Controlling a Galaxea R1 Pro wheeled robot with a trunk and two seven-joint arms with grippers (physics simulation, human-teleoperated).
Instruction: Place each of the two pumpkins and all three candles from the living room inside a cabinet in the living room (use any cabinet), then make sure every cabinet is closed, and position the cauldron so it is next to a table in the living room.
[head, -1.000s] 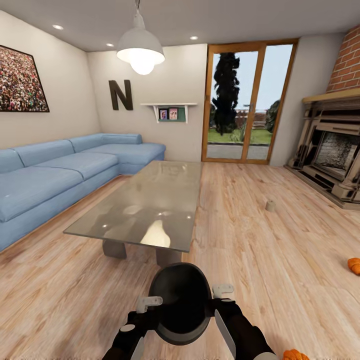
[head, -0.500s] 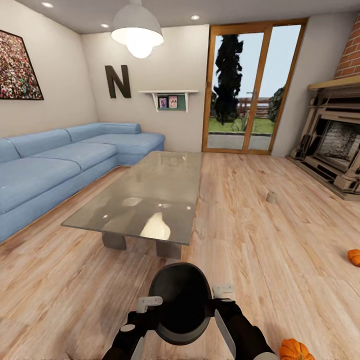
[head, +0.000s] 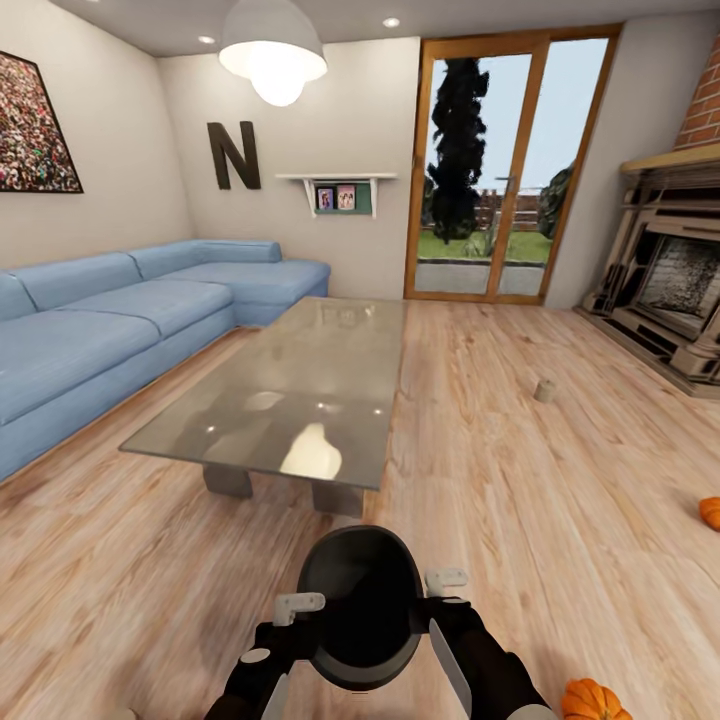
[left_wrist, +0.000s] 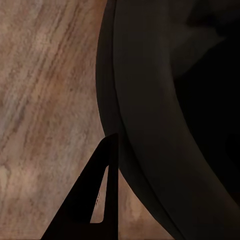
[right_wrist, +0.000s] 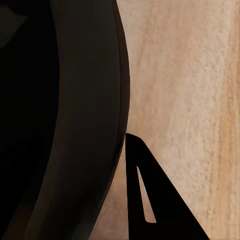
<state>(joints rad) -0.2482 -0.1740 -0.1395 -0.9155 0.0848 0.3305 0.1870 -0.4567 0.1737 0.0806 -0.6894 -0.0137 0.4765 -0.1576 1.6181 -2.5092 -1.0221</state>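
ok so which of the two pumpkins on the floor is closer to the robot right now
The pumpkin at the head view's bottom right corner, just beside the right arm. The other pumpkin lies farther off, cut by the right edge.

The black round cauldron (head: 360, 605) is held upright above the wooden floor (head: 560, 480), mouth up. One orange ribbed pumpkin (head: 591, 699) sits on the floor just beside it, another (head: 710, 513) farther off, and a beige candle (head: 545, 390) stands beyond them.

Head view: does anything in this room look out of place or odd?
Yes. Two pumpkins lie loose on the wood floor at the right, one near the frame's edge and one beside the right arm. A candle stands alone on the floor toward the fireplace. Nothing looks spilled or broken.
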